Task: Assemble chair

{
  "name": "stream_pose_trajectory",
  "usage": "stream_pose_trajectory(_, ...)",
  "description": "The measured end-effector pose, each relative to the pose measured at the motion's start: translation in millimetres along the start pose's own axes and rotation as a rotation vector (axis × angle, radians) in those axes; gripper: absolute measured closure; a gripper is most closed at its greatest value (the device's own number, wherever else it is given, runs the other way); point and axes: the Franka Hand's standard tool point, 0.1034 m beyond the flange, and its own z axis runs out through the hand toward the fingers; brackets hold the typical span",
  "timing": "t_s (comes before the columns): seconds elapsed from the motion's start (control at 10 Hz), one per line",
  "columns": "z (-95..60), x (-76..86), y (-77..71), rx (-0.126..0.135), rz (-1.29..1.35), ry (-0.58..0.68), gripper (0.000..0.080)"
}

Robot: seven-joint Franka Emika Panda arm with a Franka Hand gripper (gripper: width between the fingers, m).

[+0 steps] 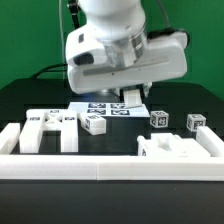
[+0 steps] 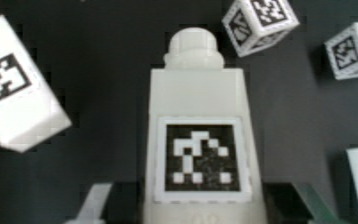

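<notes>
The chair lies in loose white tagged parts. One long white chair leg (image 2: 197,120), with a rounded peg at its far end and a square tag on its face, sits between my fingers (image 2: 108,200). My gripper (image 2: 197,208) is shut on it. In the exterior view the gripper (image 1: 133,93) hangs over the middle of the black table, and the leg (image 1: 134,100) pokes out below it just above the marker board (image 1: 105,108). A slotted chair panel (image 1: 50,128) lies at the exterior view's left, and another blocky panel (image 1: 180,150) lies at the front right.
A small tagged block (image 1: 95,123) lies beside the marker board. Two more (image 1: 159,118) (image 1: 196,121) lie at the exterior view's right. A white frame wall (image 1: 100,168) runs along the front and turns up the left side. In the wrist view, tagged pieces (image 2: 16,85) (image 2: 261,25) flank the leg.
</notes>
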Motion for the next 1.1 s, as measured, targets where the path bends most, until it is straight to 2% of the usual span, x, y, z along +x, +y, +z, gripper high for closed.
stream_pose_trajectory(0.1,-5.8,5.9,-3.7,-0.007,-0.007,0.054,0.0509)
stream_pose_trajectory(0.5,-10.0,15.0,6.7,-0.063,-0.008,0.345,0.0509)
stream_pose_trajectory(0.8,-37.7,32.1,-7.6,-0.097,-0.049,0.538,0.0509)
stream_pose_trajectory(0.9,-41.6,33.6,-6.3,-0.118,-0.053,0.630,0.0509)
stream_pose_trajectory(1.1,-38.7,33.7,1.2,-0.150,-0.054,0.734,0.0509)
